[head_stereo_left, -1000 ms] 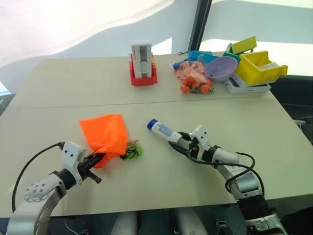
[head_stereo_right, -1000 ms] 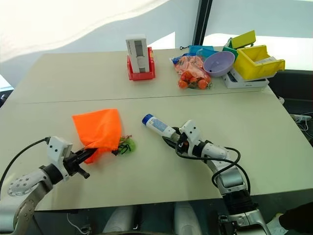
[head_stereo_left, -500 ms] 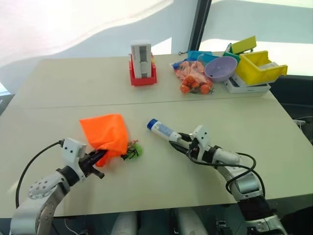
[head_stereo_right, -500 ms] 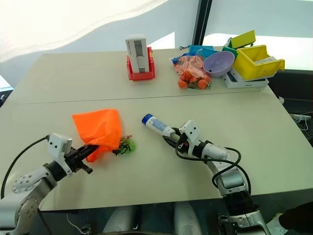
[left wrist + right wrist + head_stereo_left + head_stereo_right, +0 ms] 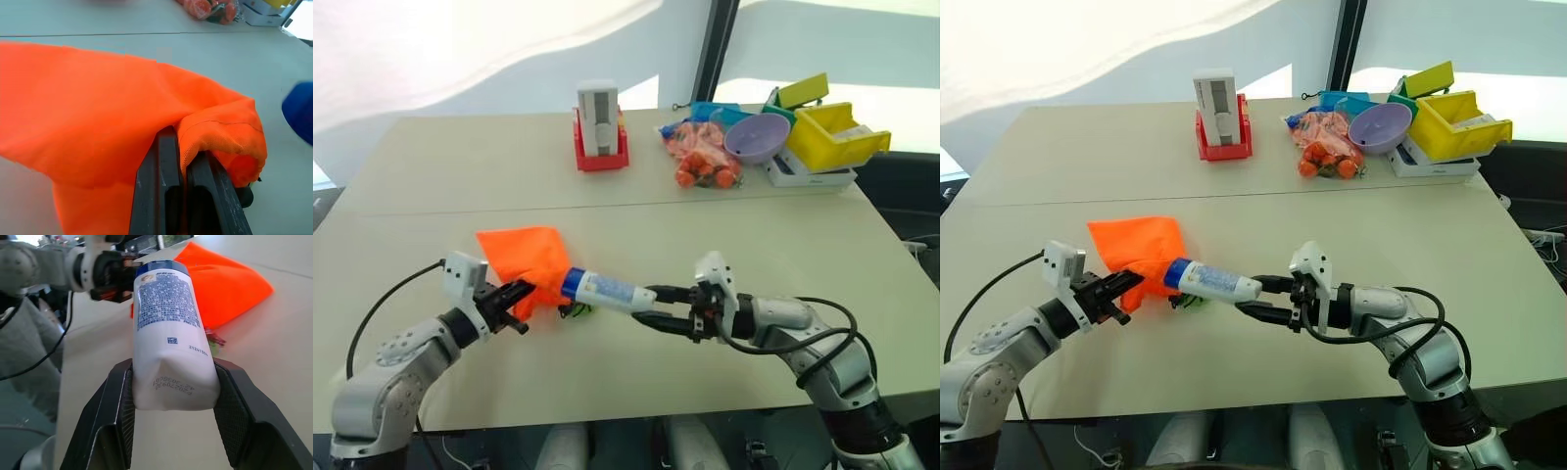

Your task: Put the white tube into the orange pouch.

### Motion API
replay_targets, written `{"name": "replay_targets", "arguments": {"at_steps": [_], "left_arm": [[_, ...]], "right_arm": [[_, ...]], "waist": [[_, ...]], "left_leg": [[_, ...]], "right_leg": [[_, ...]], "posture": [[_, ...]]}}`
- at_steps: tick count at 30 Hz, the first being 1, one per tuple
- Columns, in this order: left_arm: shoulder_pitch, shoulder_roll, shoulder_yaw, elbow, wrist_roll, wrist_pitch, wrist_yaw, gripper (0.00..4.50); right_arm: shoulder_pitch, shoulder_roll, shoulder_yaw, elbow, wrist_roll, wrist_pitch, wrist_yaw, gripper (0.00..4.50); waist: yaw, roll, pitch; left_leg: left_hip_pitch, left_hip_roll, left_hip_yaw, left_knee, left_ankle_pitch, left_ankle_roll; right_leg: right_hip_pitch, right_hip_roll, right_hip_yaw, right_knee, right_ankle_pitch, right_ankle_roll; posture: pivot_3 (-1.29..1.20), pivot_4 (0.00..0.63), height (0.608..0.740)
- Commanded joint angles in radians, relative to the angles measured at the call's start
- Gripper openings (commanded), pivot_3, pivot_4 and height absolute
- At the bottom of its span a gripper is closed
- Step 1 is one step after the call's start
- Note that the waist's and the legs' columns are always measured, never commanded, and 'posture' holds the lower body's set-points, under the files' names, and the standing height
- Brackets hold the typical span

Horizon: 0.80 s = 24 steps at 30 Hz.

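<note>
2 pincers level: left (image 5: 521,292) on orange pouch (image 5: 524,252), right (image 5: 651,305) on white tube (image 5: 605,290)

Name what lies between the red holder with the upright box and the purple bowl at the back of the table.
A clear bag of small orange items lies between the red holder and the purple bowl, seen in both eye views.

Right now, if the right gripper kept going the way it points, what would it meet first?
Most likely the pouch: the right gripper aims the tube cap-first at the bunched edge that the left gripper pinches, though depth is uncertain.
</note>
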Motion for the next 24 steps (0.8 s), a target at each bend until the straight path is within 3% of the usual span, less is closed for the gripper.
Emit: {"name": "replay_targets", "arguments": {"at_steps": [1,9,24], "left_arm": [[-0.052,0.017,0.000,-0.014,-0.048,0.042,0.010,0.00],[-0.117,0.065,-0.032,-0.005,-0.052,0.088,-0.011,0.00],[-0.115,0.094,-0.089,-0.032,-0.036,0.081,-0.045,0.00]], "right_arm": [[-0.028,0.003,0.050,-0.047,-0.012,-0.007,0.004,1.77],[-0.040,0.028,0.120,-0.040,-0.060,-0.005,-0.044,1.77],[-0.073,0.146,0.072,-0.018,-0.117,0.089,-0.296,1.77]], "waist": [[0.000,0.000,0.000],[-0.001,0.000,0.000],[-0.001,0.000,0.000]], "left_leg": [[0.000,0.000,0.000,0.000,0.000,0.000],[-0.001,0.000,0.000,-0.001,0.000,0.000],[-0.002,0.000,0.000,-0.001,0.000,0.000]], "right_leg": [[0.000,0.000,0.000,0.000,0.000,0.000],[-0.001,0.000,0.000,0.000,0.000,0.000],[-0.002,-0.001,0.000,0.000,0.000,0.000]], "posture": [[0.00,0.150,0.740],[0.00,0.150,0.740],[0.00,0.150,0.740]]}}
